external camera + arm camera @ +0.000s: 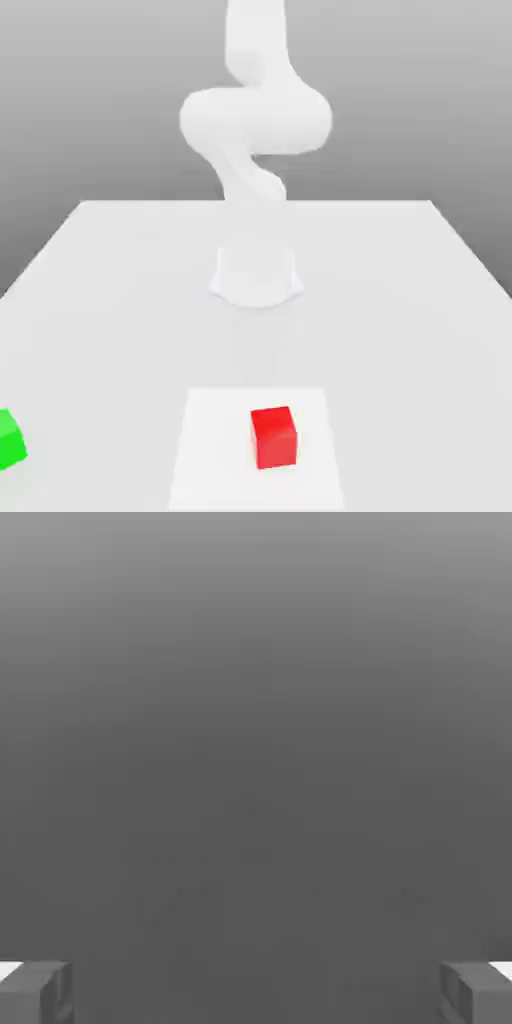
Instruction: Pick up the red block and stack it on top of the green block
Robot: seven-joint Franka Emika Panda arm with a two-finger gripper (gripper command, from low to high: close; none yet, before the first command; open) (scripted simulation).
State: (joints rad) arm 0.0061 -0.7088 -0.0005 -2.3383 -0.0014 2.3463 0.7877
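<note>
Red block [273, 437] sits nearest the exterior camera, at about 6 o'clock on the table [120, 270], resting on a paler square patch [215, 450]. Green block [10, 438] lies well apart from it, out at 8 o'clock by the table's edge and cut off by the frame. Farther back, near the table's centre, stands the arm [255, 130], reared high above its base. Gripper [256, 997] is spread wide with nothing between its fingers [35, 992], facing blank grey. The reach is not yet begun, I judge. Doing it well means tipping the hand downward, centring over red, squaring the fingers to its flat sides, then descending straight.
</note>
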